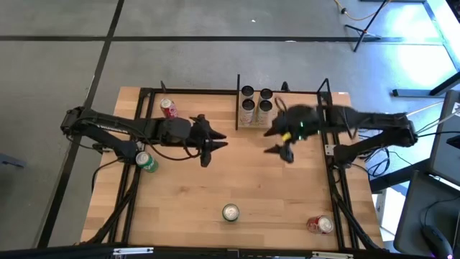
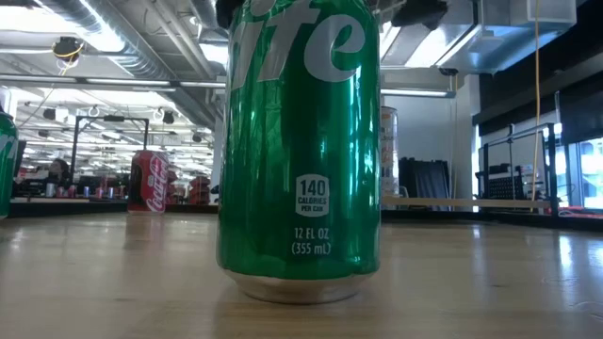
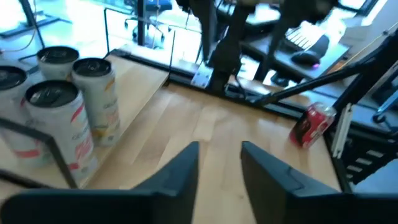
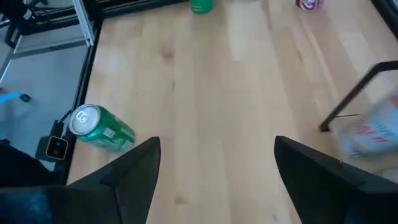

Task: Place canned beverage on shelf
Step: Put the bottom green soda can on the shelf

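The shelf (image 1: 240, 126), a light wooden board framed by black rods, stands at the table's far middle with several pale cans (image 1: 256, 103) upright on it. My left gripper (image 1: 215, 147) hovers just left of the shelf, narrowly open (image 3: 221, 165), with nothing between its fingers; the shelf's cans (image 3: 62, 106) show beside it. My right gripper (image 1: 269, 142) hovers just in front of the shelf's cans, wide open (image 4: 217, 168) and empty. An upright green can (image 2: 300, 151) stands at the near middle (image 1: 230, 212), also seen in the right wrist view (image 4: 102, 127).
A red can (image 1: 168, 108) stands at the far left and a green can (image 1: 146, 162) at the left edge. Another red can (image 1: 320, 224) sits at the near right corner (image 3: 313, 124). Black frame rods run along both table sides. Bare wood lies between the arms.
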### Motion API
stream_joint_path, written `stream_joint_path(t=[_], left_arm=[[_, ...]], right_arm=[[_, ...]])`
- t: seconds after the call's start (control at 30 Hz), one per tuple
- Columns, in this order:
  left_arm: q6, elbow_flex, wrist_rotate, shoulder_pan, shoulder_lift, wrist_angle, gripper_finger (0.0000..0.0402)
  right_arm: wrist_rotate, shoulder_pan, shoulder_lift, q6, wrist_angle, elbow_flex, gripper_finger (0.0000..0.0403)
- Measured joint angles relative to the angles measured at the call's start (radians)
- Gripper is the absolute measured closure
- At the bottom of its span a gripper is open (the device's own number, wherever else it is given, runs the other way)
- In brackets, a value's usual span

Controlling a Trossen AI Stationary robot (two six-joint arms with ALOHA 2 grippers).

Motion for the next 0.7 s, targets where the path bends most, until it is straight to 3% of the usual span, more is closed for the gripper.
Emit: stream_joint_path(t=[0.17, 0.33, 0.7], left_arm=[[-0.043, 0.0, 0.007, -0.034, 0.008, 0.03, 0.0202], [-0.134, 0.0, -0.002, -0.081, 0.036, 0.027, 0.0149], [-0.202, 0.0, 0.006, -0.208, 0.047, 0.023, 0.0135]], right_arm=[[0.091, 0.163, -0.007, 0.106, 0.044, -0.087, 0.0104], [0.158, 0.326, -0.007, 0.186, 0.05, -0.138, 0.0104], [0.222, 0.558, -0.006, 0.314, 0.165, -0.155, 0.0104]])
